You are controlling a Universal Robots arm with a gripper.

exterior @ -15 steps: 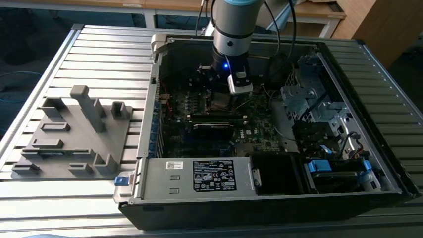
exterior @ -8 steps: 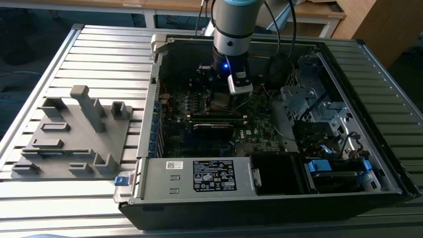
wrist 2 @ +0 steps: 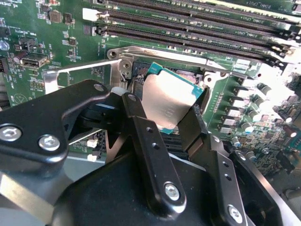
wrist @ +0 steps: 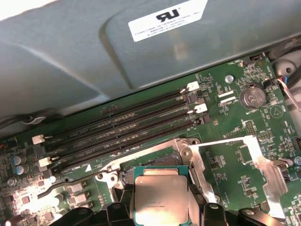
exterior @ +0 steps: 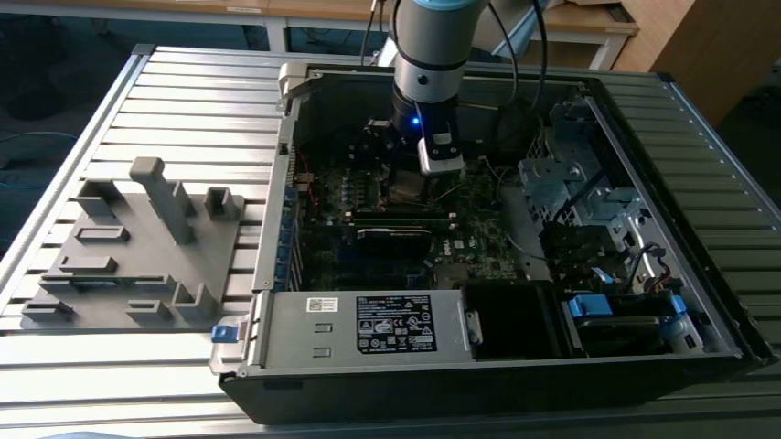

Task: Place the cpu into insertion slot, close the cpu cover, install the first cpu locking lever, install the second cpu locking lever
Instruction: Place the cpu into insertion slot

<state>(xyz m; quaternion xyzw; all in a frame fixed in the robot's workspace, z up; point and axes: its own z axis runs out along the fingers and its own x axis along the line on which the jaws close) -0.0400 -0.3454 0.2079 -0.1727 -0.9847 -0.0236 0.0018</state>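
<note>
One cpu point(wrist: 160, 200), one insertion slot point(wrist: 162, 160), four memory slots point(wrist: 127, 123), one coin battery point(wrist: 252, 97)

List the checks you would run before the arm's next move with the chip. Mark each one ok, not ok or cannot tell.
1. Grip on the chip: ok. The gripper is shut on the chip, clamping two opposite edges.
2. Cover out of the way: ok. The cover lies swung open beside the socket.
3. Socket free of debris: cannot tell. The chip hides most of it.
4. Chip seated: not ok. It looks held just above the socket, not down in it.
5. Chip corners matched to the socket: cannot tell.
</note>
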